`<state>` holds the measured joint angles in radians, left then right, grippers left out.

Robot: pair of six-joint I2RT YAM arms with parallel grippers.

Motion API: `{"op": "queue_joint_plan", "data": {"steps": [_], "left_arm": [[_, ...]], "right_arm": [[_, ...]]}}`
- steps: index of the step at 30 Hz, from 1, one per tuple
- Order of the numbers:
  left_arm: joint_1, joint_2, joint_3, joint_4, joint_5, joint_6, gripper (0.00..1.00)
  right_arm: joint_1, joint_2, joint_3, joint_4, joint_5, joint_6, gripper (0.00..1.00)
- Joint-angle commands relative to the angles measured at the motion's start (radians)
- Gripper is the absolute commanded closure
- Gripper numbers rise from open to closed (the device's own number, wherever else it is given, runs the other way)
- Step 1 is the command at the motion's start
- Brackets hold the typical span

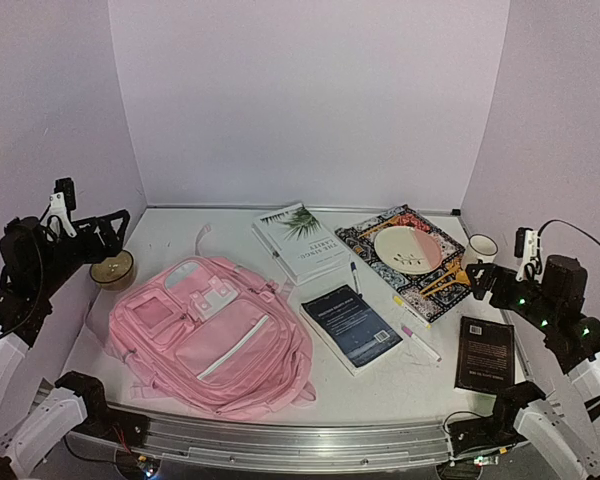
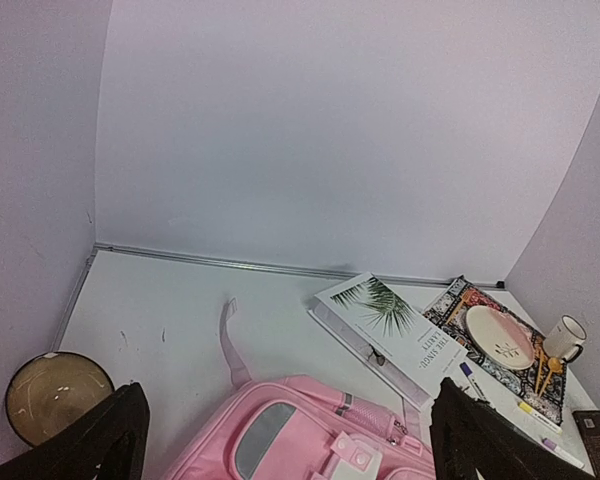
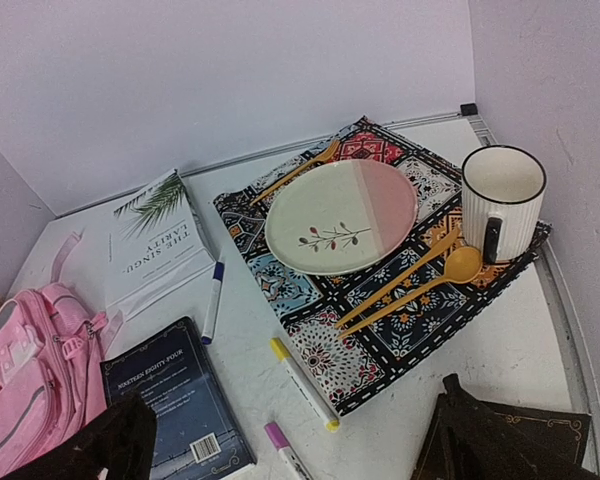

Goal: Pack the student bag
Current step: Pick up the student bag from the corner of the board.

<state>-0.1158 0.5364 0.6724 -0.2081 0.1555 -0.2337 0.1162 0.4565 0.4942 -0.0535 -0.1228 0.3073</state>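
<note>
The student bag (image 1: pixel 210 335), a large pink backpack with white zip lines, lies flat at the front left of the table, zipped shut. It also shows in the left wrist view (image 2: pixel 310 440) and at the left edge of the right wrist view (image 3: pixel 20 370). My left gripper (image 1: pixel 115 228) is open and empty, raised above the table's left side behind the bag (image 2: pixel 290 392). My right gripper (image 1: pixel 477 283) is open and empty, raised over the right side (image 3: pixel 295 395). A white book (image 1: pixel 302 240), a dark blue book (image 1: pixel 350 325) and a black book (image 1: pixel 485 352) lie on the table.
A patterned placemat (image 1: pixel 442 285) at the back right bears a plate (image 1: pixel 408 248) and yellow spoons. A white mug (image 1: pixel 480 247) stands on its right corner. A blue pen (image 1: pixel 355 277), a yellow marker (image 1: pixel 408 308) and a purple marker (image 1: pixel 420 343) lie loose. A brown bowl (image 1: pixel 113 268) sits far left.
</note>
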Motion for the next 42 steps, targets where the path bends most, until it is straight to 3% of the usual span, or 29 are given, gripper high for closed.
{"op": "queue_joint_plan", "data": {"steps": [1,8,15,19,23,34,42], "left_arm": [[0.005,0.004,-0.001,0.038,0.005,0.014,0.01],[0.005,0.016,-0.009,0.040,0.000,-0.019,0.00],[0.005,0.181,0.028,0.011,0.069,-0.093,0.01],[0.002,0.306,0.057,-0.040,0.197,-0.096,0.01],[-0.033,0.354,0.067,-0.092,0.151,-0.122,0.01],[-0.290,0.479,0.091,-0.184,-0.059,-0.241,0.02],[-0.597,0.588,0.153,-0.317,-0.313,-0.362,0.04]], "right_arm": [[-0.003,0.011,-0.013,0.064,-0.020,-0.002,0.02],[-0.003,0.085,-0.047,0.158,-0.111,0.067,0.02],[0.012,0.224,-0.018,0.209,-0.209,0.112,0.02],[0.095,0.320,0.000,0.256,-0.202,0.139,0.02],[0.245,0.445,0.039,0.280,-0.118,0.162,0.02],[0.477,0.742,0.149,0.385,-0.090,0.298,0.02],[0.637,0.932,0.201,0.466,-0.127,0.418,0.02]]}}
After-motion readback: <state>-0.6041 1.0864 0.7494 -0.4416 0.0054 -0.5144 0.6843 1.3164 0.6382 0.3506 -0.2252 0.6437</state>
